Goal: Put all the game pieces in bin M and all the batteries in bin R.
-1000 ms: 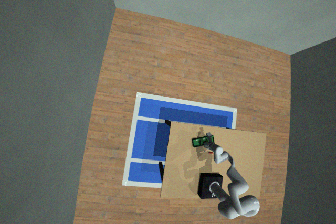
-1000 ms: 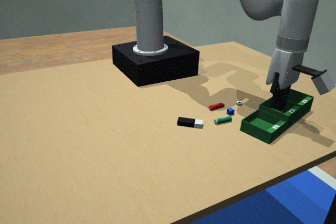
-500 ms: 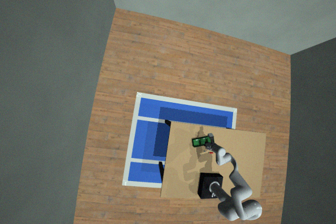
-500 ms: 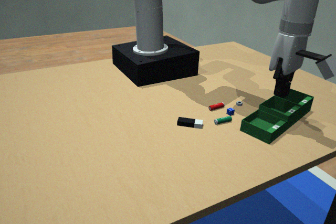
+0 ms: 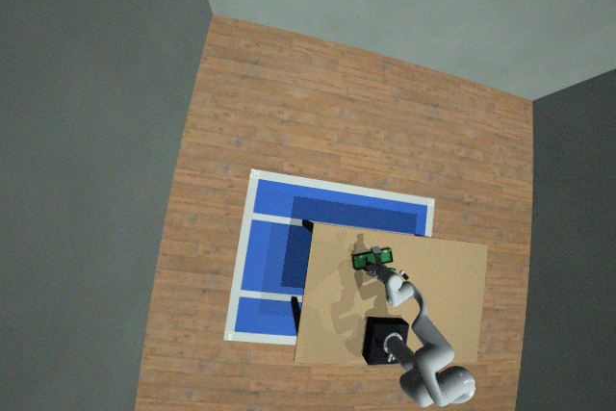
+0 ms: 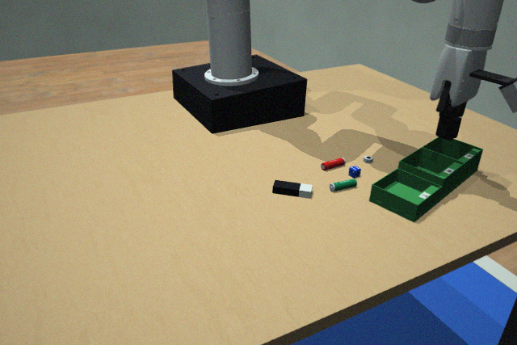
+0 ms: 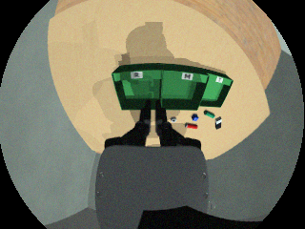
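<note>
Batteries lie on the tan table (image 6: pixel 125 224) outside the bins: a red battery (image 6: pixel 333 163) and a green battery (image 6: pixel 342 185), both on their sides, a little way from the near end of the green bin row (image 6: pixel 417 208). Between the two batteries, slightly nearer the bins, sits a small blue die (image 6: pixel 354 171), the one game piece in sight, also on the table. Beside the die, on the side away from the green battery, rests a small grey nut (image 6: pixel 367 159). On the far side of the green battery from the bins lies a black block with a white end (image 6: pixel 292 188). The bin row is three joined green compartments, each with a small white label on its wall; the letters are R, M and T. All three compartments look bare inside. Over the compartment farthest from the batteries, just above its rim, hangs the gripper (image 6: pixel 448 131), its dark fingers drawn nearly together with nothing between them.
</note>
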`<action>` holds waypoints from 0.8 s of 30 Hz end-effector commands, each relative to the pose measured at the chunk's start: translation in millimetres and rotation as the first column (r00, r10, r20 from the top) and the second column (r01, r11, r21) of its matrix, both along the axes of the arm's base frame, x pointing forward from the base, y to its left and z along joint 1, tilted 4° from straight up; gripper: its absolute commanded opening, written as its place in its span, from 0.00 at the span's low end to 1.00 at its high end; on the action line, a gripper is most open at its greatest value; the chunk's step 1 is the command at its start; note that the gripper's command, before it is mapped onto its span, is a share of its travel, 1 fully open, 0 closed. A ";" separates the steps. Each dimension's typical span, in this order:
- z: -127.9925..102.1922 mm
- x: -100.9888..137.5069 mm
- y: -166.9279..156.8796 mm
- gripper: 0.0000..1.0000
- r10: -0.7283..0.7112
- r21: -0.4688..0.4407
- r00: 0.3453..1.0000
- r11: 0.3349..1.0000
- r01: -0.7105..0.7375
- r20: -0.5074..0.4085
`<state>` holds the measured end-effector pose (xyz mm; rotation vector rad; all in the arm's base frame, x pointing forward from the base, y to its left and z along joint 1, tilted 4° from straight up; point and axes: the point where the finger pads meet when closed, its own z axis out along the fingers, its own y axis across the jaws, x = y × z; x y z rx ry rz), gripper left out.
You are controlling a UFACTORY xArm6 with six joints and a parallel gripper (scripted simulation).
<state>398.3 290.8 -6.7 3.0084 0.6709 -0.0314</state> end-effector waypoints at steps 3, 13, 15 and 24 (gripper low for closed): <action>0.9 -5.1 14.9 0.07 0.000 0.002 1.000 1.000 0.000 0.004; -15.6 -9.1 22.0 0.07 0.000 0.002 1.000 1.000 0.000 0.004; -20.9 -9.1 21.7 0.07 0.000 0.002 1.000 1.000 0.000 0.004; -39.6 -9.2 20.6 0.07 0.000 0.002 1.000 1.000 0.000 0.004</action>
